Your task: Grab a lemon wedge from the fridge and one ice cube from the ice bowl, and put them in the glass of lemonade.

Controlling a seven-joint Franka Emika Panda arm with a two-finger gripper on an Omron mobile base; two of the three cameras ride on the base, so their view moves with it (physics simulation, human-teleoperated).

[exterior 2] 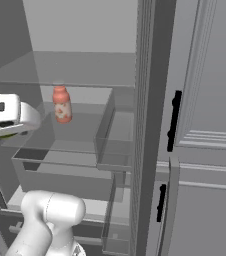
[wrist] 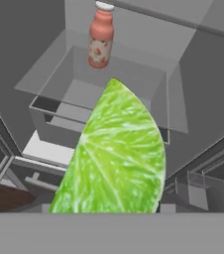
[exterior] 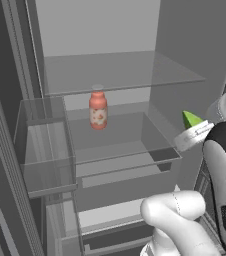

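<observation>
Here, hand (exterior: 192, 131) grasping lemon wedge (wrist: 115, 158), before open fridge (exterior: 100, 30), pink bottle (exterior: 98, 110) inside

Green lemon wedge (wrist: 116, 158) before open fridge (exterior: 180, 45)

lemon wedge (wrist: 116, 158): glossy, veined pulp | fridge (exterior: 110, 35) shelves: clear glass | bottle (exterior: 98, 110): smooth matt pink

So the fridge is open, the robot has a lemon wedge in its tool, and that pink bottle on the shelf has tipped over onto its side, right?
Not quite. The pink bottle stands upright on the glass shelf, cap on top, as the left base view shows. The rest holds: the fridge is open and the lemon wedge sits in the tool, close before the hand camera.
</observation>
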